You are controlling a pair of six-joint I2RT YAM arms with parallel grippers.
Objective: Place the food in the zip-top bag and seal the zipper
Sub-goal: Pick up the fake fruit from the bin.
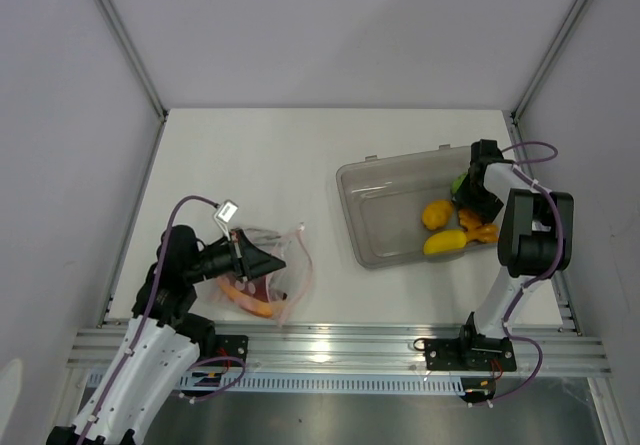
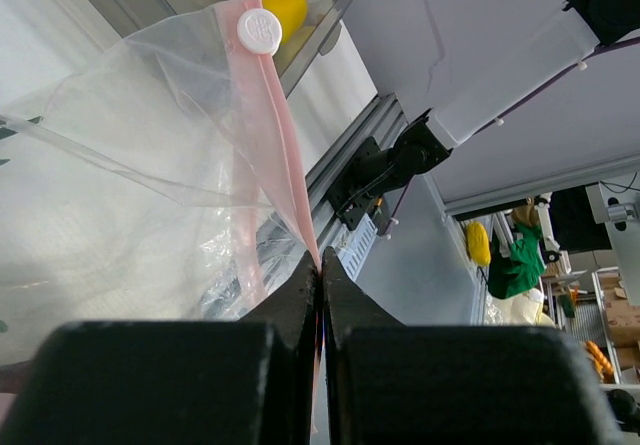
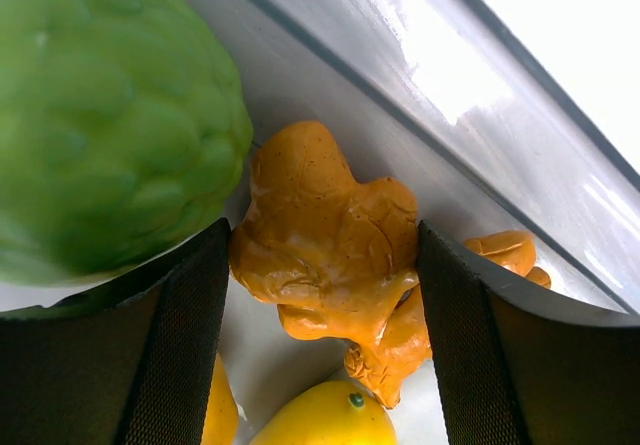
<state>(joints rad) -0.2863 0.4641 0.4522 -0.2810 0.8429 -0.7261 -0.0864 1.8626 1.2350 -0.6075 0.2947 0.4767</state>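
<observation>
Plastic bag (image 1: 290,277), clear and crinkly, lies at lower left of the overhead view. Its pink zipper strip (image 2: 272,145) is pinched between the fully closed jaws of the left gripper (image 2: 320,273). Holding one lip this way probably lifts the mouth so that it gapes toward the grey bin (image 1: 380,220) at centre right. An orange-red piece (image 1: 250,303) appears to lie inside the bag already.

The rest of the food sits in the bin: two yellow fruits (image 1: 445,242), a knobbly orange piece (image 3: 325,230) and a bumpy green fruit (image 3: 110,115). The right gripper (image 1: 470,205) reaches into the bin's right end, jaws wide on either side of the orange piece and now clamped on it.

The overhead view gives the layout but hides both grips. Only the left wrist view shows the pinch on the strip and a white round tab (image 2: 260,30) at its far end. Only the right wrist view shows the orange piece pressed between the two fingers (image 3: 470,345).
</observation>
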